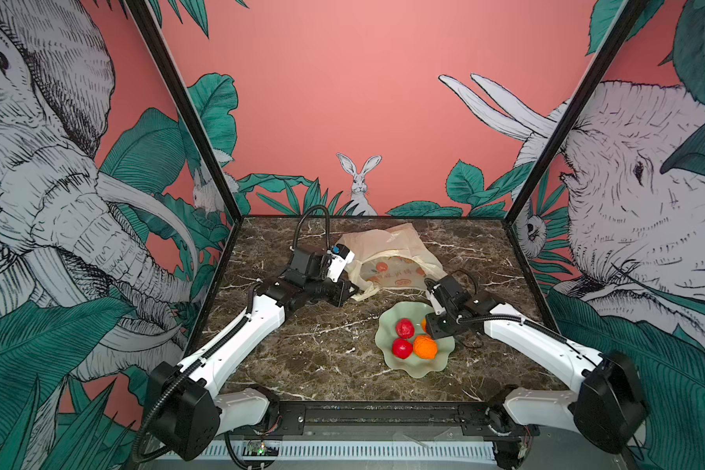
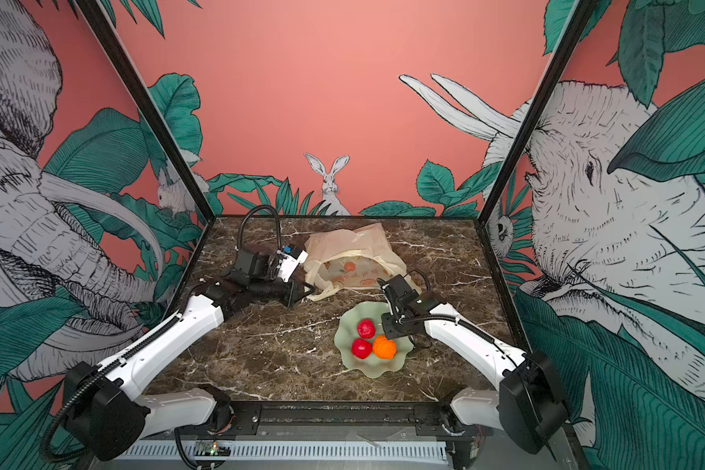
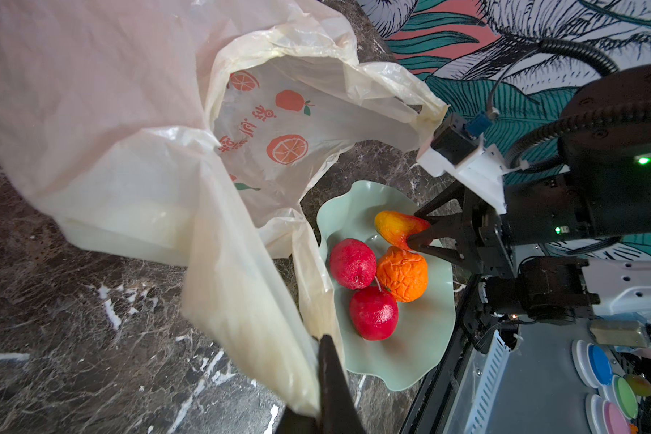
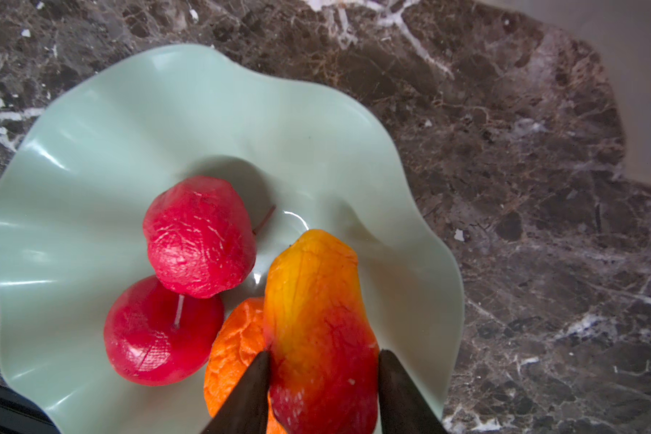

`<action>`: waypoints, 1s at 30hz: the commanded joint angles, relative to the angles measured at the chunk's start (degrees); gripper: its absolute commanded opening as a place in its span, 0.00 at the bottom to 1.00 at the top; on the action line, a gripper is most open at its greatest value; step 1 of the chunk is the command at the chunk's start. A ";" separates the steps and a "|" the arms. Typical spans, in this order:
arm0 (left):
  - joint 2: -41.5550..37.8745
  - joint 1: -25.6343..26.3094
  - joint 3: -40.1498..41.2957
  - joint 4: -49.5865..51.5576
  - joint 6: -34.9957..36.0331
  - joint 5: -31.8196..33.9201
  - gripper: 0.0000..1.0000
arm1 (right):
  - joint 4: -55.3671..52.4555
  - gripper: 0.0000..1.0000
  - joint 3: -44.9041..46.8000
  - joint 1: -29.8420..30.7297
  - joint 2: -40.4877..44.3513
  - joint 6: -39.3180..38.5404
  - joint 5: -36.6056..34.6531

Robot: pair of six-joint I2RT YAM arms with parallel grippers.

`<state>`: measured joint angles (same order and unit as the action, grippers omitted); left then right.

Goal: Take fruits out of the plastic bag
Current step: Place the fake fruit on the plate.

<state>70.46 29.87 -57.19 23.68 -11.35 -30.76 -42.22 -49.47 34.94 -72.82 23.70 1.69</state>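
On the far middle of the dark marble counter [image 1: 302, 358] lies the plastic bag [image 1: 383, 248], crumpled, its mouth gaping toward the near side so the printed oranges on its inner wall show. At the bag's left near corner the left pincer [image 1: 354, 289] is closed tight on a fold of the thin film by the handle, holding that edge up.

Just near of the bag, right of centre, sits a pale green wavy-rimmed dish [image 1: 420, 368]. Two red fruits [image 1: 404, 328] [image 1: 402, 348] and an orange fruit [image 1: 425, 347] lie in its hollow, touching one another. Over the dish's right side the right pincer [image 4: 324, 353] points down with a red-yellow fruit [image 4: 312, 293] between its two fingers [image 4: 252, 390], each pressed against one flank of it, the jaws about half apart. This fruit overlaps the orange one; whether it rests on the dish I cannot tell.
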 commanded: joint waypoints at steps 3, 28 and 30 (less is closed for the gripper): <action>-0.75 0.26 0.24 -0.04 -0.42 -0.44 0.00 | -1.00 0.53 -1.15 0.28 0.38 -0.41 -1.69; 0.16 0.28 0.01 0.31 0.49 -1.11 0.00 | -1.62 0.62 -1.06 0.31 -1.01 -3.46 -1.49; 0.43 0.28 -0.18 0.20 0.46 -1.36 0.00 | -0.99 0.62 -0.81 0.29 -1.95 -3.71 -0.96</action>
<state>70.70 29.87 -57.19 23.92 -11.35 -31.05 -42.68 -50.41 34.94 -73.69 20.95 0.84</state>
